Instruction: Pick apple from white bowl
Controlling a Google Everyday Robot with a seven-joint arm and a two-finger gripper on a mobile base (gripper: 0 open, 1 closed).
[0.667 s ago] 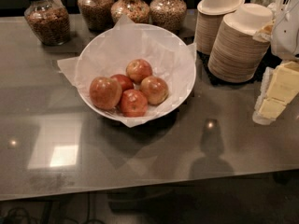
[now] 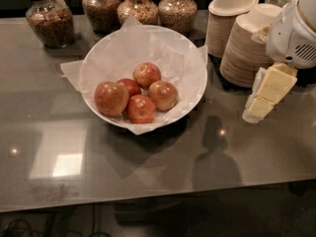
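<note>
The white bowl (image 2: 193, 67) is wide, shallow and lined with crinkled white paper, and it stands at the middle of the grey counter. Several red-orange apples lie in it: one at the left (image 2: 111, 98), one at the front (image 2: 141, 108), one at the right (image 2: 163, 95), one at the back (image 2: 146, 74), and one half hidden in the middle (image 2: 130, 85). My gripper (image 2: 253, 113), with yellowish pads under a white arm housing (image 2: 296, 33), hangs above the counter to the right of the bowl. It is apart from the bowl and holds nothing.
Several glass jars of grains (image 2: 49, 21) stand along the back edge. Two stacks of beige disposable bowls (image 2: 247, 48) stand at the back right, just behind the gripper. The counter's front edge (image 2: 158, 199) runs along the bottom.
My gripper has moved a little to the left, toward the bowl. The bowl and apples have not moved.
</note>
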